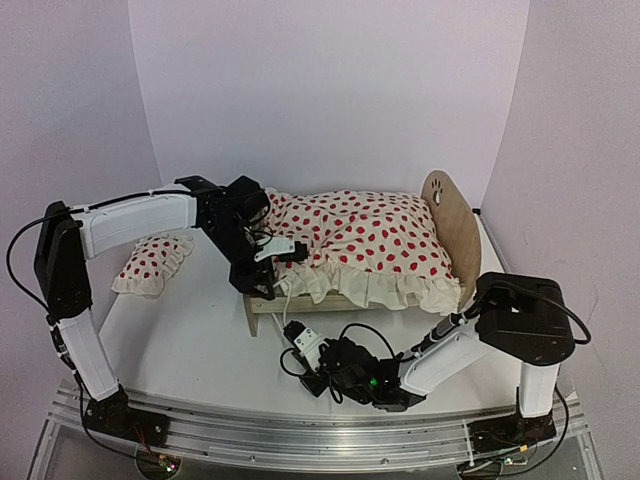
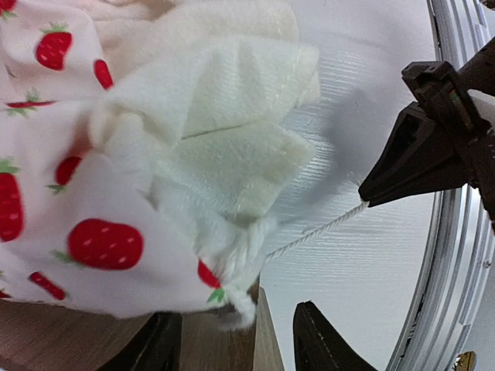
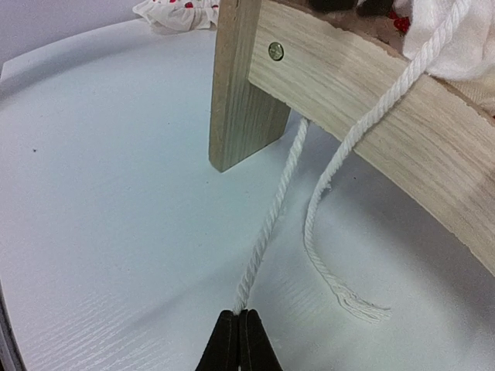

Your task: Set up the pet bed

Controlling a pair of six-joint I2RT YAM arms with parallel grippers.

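The pet bed's light-wood frame (image 1: 448,225) stands mid-table, its mattress hidden under a red-dotted ruffled blanket (image 1: 360,235). My left gripper (image 1: 262,275) is open at the footboard's near-left corner; in the left wrist view its fingers (image 2: 325,344) stand either side of the wooden footboard edge (image 2: 267,332), under the blanket's corner (image 2: 100,193). My right gripper (image 1: 292,335) is shut on a white cord (image 3: 271,224) that runs taut from the blanket corner past the footboard (image 3: 371,100). The cord (image 2: 317,232) and the right gripper's tip (image 2: 367,197) also show in the left wrist view.
A small red-dotted pillow (image 1: 152,262) lies on the table left of the bed. A second white cord (image 3: 325,209) with a frayed end hangs loose over the footboard onto the table. The bed's leg (image 3: 240,93) stands just beyond my right gripper (image 3: 237,325).
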